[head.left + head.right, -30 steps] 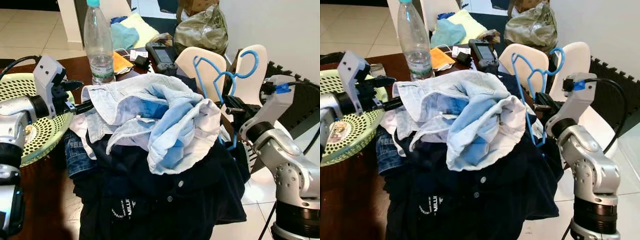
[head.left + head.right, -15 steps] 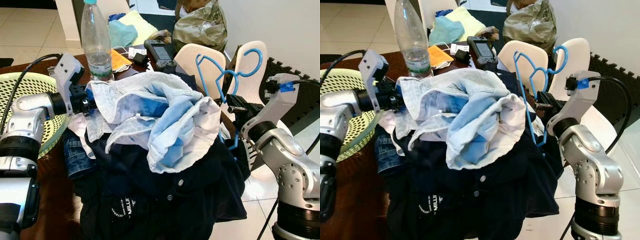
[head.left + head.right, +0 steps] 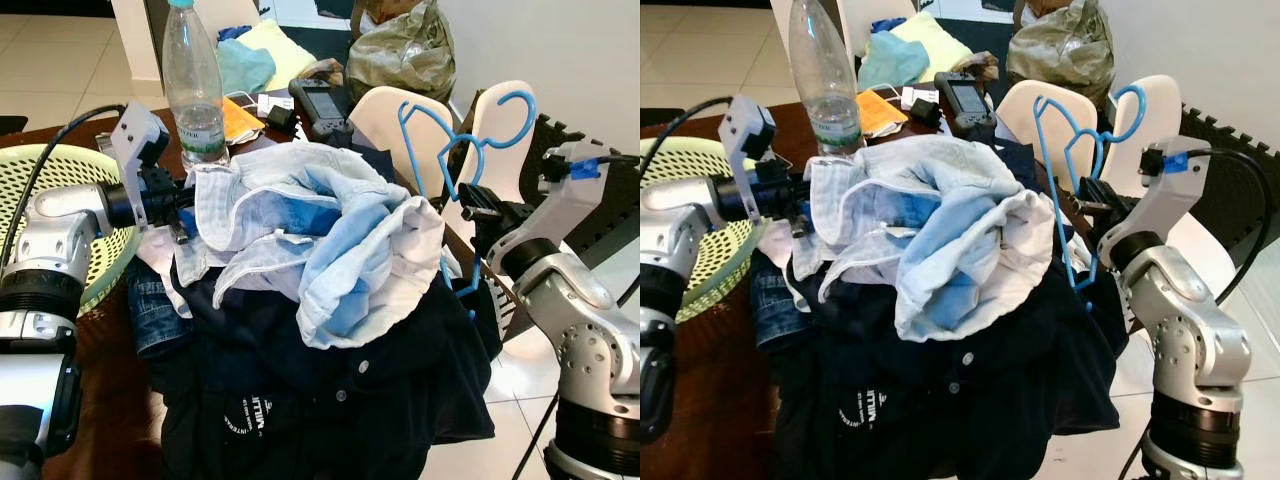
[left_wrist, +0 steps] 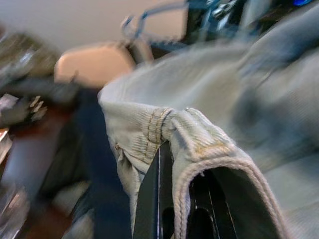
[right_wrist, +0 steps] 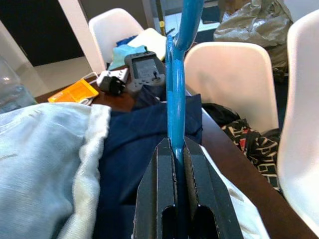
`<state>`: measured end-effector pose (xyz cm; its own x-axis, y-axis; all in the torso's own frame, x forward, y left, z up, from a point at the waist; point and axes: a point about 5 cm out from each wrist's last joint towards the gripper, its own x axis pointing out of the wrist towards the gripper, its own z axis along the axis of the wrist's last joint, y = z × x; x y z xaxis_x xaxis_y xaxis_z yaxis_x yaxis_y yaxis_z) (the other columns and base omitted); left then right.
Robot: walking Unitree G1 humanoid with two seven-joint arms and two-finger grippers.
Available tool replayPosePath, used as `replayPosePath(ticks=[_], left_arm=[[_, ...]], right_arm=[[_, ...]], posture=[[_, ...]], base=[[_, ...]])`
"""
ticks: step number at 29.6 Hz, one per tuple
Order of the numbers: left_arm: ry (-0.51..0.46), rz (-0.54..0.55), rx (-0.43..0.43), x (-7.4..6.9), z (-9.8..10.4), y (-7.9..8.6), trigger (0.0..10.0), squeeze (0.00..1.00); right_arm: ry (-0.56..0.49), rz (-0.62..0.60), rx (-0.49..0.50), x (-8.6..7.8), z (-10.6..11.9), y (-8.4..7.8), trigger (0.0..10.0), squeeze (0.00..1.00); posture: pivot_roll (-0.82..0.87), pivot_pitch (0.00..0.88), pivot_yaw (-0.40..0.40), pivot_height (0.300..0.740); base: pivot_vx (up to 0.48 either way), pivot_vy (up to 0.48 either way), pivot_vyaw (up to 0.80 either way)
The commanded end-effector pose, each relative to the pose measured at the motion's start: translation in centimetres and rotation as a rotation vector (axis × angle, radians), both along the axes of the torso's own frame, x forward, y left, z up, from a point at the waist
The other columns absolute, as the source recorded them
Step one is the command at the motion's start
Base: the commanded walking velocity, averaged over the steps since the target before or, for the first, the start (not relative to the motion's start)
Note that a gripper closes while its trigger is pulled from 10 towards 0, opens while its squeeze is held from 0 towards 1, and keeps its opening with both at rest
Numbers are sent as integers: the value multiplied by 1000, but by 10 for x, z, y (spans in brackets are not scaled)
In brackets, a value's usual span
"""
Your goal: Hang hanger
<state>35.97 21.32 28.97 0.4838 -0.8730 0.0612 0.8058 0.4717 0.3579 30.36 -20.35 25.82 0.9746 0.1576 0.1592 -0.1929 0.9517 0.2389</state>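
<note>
clothes pile [image 3: 320, 330] heaped on the table [image 3: 90, 350] | pale denim garment [image 3: 300, 220] on top, its edge now pinched by the left gripper [image 3: 183, 203], which has closed in from the basket [image 3: 60, 200] side | blue hanger [image 3: 455, 160] clamped upright in the right gripper [image 3: 478, 215], raised slightly beside the pile | judgement: garment secured, threading onto the hanger comes next

Both head views are bright and evenly lit, with soft shadows in the folds of the clothes pile [image 3: 330, 300]. The floor tiles [image 3: 60, 50] look slightly washed out. The left wrist view is blurred in the background, while the right wrist view is sharp up close.
</note>
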Motion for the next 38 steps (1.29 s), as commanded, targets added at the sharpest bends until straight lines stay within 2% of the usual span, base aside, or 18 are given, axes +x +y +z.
replayPosePath(ticks=[1, 2, 3, 4, 6, 7, 8, 10, 11, 12, 13, 14, 16, 18, 20, 26, 30, 38], left_arm=[[-4, -47, -16, -3, 4, -5, 0, 0], [-28, -108, -70, -10, 22, -10, 0, 0], [-28, -108, -70, -10, 22, -10, 0, 0], [-45, -174, -166, -19, 44, -19, 0, 0], [-45, -174, -166, -19, 44, -19, 0, 0], [-57, -234, -238, -28, 58, -29, 0, 0], [-93, -267, -316, -39, 70, -45, 7216, 0], [-93, -267, -316, -39, 70, -45, 7216, 0], [-115, -282, -363, -47, 77, -56, 10000, 0], [-115, -282, -363, -47, 77, -56, 10000, 0], [-147, -276, -440, -51, 83, -68, 10000, 0], [-147, -276, -440, -51, 83, -68, 10000, 0], [-180, -223, -581, -48, 93, -80, 10000, 0], [-180, -223, -581, -48, 93, -80, 10000, 0], [-185, -236, -640, -49, 104, -90, 10000, 0], [-156, -263, -651, -56, 111, -96, 10000, 0], [-119, -272, -686, -62, 116, -95, 10000, 0], [-97, -275, -700, -63, 117, -96, 10000, 0]], right_arm=[[-10, -13, -1, 0, 0, -1, 10000, 0], [-21, -12, 9, 2, 0, 1, 10000, 0], [-21, -12, 9, 2, 0, 1, 10000, 0], [-37, -11, 24, 5, 1, 3, 10000, 0], [-37, -11, 24, 5, 1, 3, 10000, 0], [-52, -7, 43, 9, 1, 7, 10000, 0], [-76, 4, 69, 11, 3, 11, 10000, 0], [-76, 4, 69, 11, 3, 11, 10000, 0], [-92, 11, 86, 13, 5, 15, 10000, 0], [-92, 11, 86, 13, 5, 15, 10000, 0], [-113, 28, 114, 15, 6, 20, 10000, 0], [-113, 28, 114, 15, 6, 20, 10000, 0], [-149, 63, 168, 16, 8, 27, 10000, 0], [-149, 63, 168, 16, 8, 27, 10000, 0], [-187, 99, 199, 17, 11, 35, 10000, 0], [-221, 115, 213, 18, 13, 39, 10000, 0], [-245, 73, 232, 21, 11, 31, 10000, 0], [-232, 37, 218, 24, 4, 28, 10000, 0]], posture=[[23, 161, -50, 740], [41, 134, -40, 740], [41, 134, -40, 740], [55, 112, -31, 740], [55, 112, -31, 740], [71, 71, -14, 740], [84, 43, -5, 740], [84, 43, -5, 740], [84, 43, -5, 740], [84, 43, -5, 740], [106, 1, 17, 740], [106, 1, 17, 740], [116, 0, 24, 740], [116, 0, 24, 740], [129, 0, 56, 740], [130, 0, 58, 740], [155, 0, 87, 740], [158, 0, 96, 740]], base=[[0, 0, 0], [0, 0, 0], [0, 0, 0], [0, 0, 0], [0, 0, 0], [0, 0, 0], [0, 0, 0], [0, 0, 0], [0, 0, 0], [0, 0, 0], [0, 0, 0], [0, 0, 0], [0, 0, 0], [0, 0, 0], [-366, 0, 0], [-401, 0, 0], [-437, 0, 0], [-440, 0, 0]])
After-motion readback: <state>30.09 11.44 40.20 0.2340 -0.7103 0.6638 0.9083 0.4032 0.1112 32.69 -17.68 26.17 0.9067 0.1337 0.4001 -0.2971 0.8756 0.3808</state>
